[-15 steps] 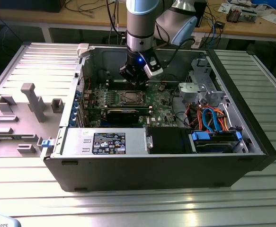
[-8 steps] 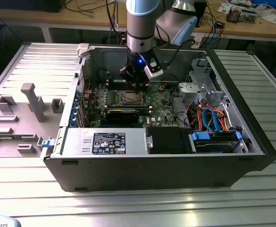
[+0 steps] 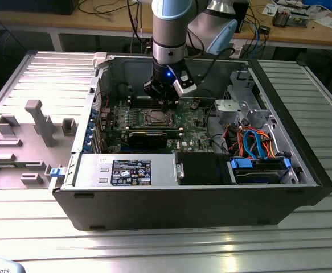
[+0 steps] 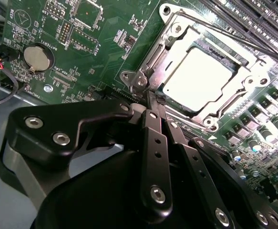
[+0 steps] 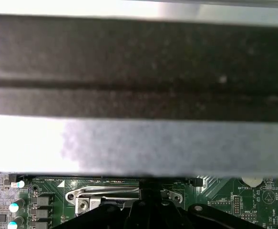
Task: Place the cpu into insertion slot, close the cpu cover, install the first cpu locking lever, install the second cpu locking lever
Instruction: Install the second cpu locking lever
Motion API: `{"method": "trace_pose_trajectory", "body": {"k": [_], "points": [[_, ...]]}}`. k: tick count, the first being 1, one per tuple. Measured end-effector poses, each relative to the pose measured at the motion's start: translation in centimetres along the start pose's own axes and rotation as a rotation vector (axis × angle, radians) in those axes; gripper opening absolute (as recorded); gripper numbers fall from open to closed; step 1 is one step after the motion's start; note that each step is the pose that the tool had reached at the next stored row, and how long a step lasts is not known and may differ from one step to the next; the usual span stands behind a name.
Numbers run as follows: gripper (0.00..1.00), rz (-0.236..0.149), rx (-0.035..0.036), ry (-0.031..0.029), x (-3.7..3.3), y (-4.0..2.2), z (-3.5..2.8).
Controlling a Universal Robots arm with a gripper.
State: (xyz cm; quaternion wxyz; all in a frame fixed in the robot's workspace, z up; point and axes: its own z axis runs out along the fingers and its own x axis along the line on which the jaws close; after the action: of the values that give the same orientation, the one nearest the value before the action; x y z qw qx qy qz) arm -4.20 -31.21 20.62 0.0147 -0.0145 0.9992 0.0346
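The cpu [image 4: 200, 78], a pale silver square, lies flat in the insertion slot [image 4: 139, 81] on the green motherboard [image 3: 191, 122]. The cpu cover [image 4: 247, 76] lies down over it, framing the chip through its window. A thin lever rod [image 4: 210, 36] runs along the cover's far edge. My gripper [image 4: 151, 98] is shut, its black fingers pressed together, with the tip at a corner of the socket beside a screw. In the exterior view the gripper [image 3: 167, 105] hangs just above the socket [image 3: 156, 118]. In the first wrist view the fingertips [image 5: 150, 188] meet at the socket's edge.
The open case wall [image 5: 139, 71] stands close behind the gripper. A black card [image 3: 146, 136] lies just in front of the socket, and memory slots [image 4: 253, 19] run beside it. A coin battery [image 4: 37, 57], a drive bay with cables [image 3: 257, 142] and a grey fixture tray [image 3: 29, 136] are nearby.
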Motion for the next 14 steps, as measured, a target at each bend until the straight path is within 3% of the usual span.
{"method": "trace_pose_trajectory", "body": {"k": [14], "points": [[0.11,0.000,0.0003,0.0001,-0.01,-0.08,-0.32]]}}
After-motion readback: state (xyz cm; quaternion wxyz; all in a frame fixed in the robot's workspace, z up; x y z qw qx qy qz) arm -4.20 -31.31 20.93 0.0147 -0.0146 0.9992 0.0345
